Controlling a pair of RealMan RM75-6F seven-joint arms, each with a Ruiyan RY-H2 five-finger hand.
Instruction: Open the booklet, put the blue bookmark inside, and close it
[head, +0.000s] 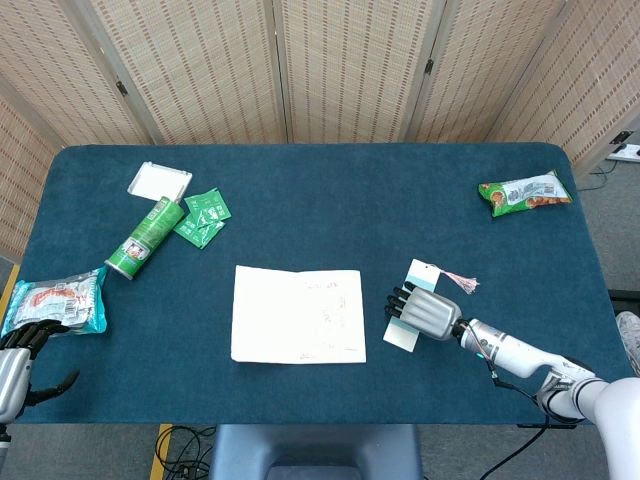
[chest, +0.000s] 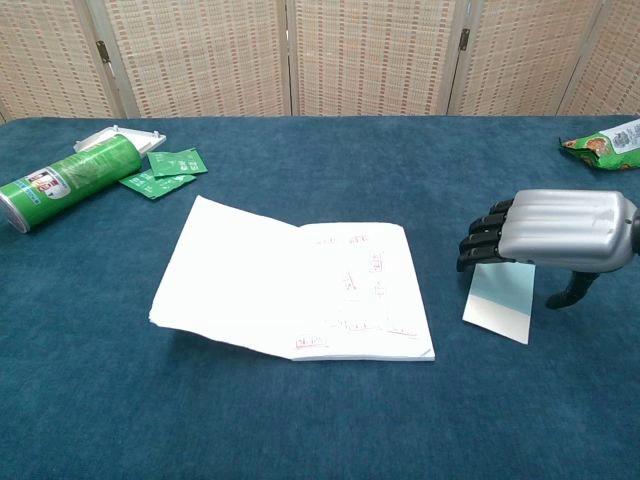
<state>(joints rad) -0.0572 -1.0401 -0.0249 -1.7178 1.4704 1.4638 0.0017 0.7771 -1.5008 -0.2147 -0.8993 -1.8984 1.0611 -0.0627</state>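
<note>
The white booklet (head: 298, 314) lies open at the table's middle, its left page slightly raised in the chest view (chest: 290, 285). The light blue bookmark (head: 404, 335) with a pink tassel (head: 460, 281) lies flat just right of it. My right hand (head: 428, 312) hovers palm down low over the bookmark (chest: 500, 300), fingers pointing toward the booklet and thumb hanging down at the bookmark's right edge; it holds nothing that I can see. My left hand (head: 15, 360) hovers at the table's near left corner, fingers apart and empty.
A green can (head: 145, 238), green packets (head: 205, 215) and a white box (head: 159, 181) sit at the far left. A snack bag (head: 58, 300) lies next to my left hand, another (head: 524, 192) at the far right. Folding screens stand behind.
</note>
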